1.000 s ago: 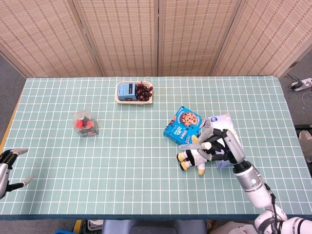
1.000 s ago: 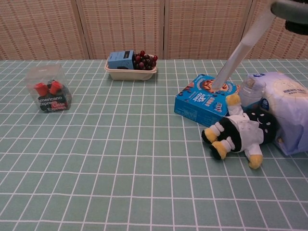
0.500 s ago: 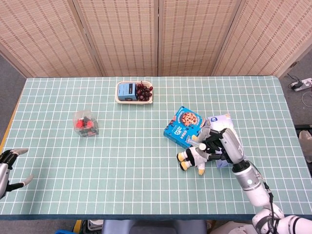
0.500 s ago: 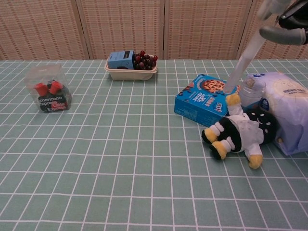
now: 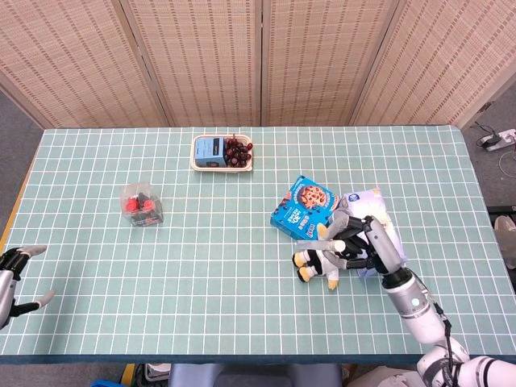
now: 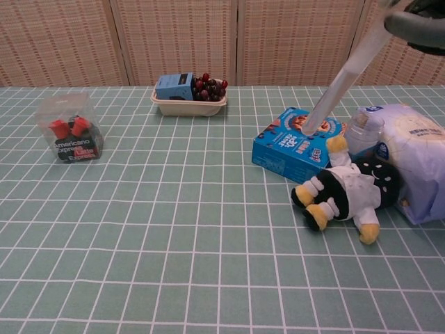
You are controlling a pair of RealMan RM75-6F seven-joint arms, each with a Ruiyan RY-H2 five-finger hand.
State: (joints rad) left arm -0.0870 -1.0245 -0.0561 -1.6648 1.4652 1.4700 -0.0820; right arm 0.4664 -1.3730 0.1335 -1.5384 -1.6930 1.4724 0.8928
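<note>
A black-and-white plush penguin (image 5: 321,260) (image 6: 345,193) lies on its side on the green mat. It rests against a blue cookie box (image 5: 302,206) (image 6: 294,144) and a pale soft pack (image 5: 368,201) (image 6: 411,153). My right hand (image 5: 363,242) hovers over the plush with fingers nearly closed, holding a clear tube. In the chest view the right hand (image 6: 419,21) is cut off at the top right, and the long tube (image 6: 341,80) reaches down in front of the box. My left hand (image 5: 14,278) hangs open over the table's left front corner.
A cream tray (image 5: 195,155) (image 6: 188,106) with a small blue carton and dark grapes stands at the back centre. A clear box of red-capped items (image 5: 142,205) (image 6: 69,137) sits on the left. Wicker screens close off the back.
My right hand shifted slightly above the plush; the clear tube it holds swung right, then back left across the cookie box. The plush, box and left hand have stayed put.
</note>
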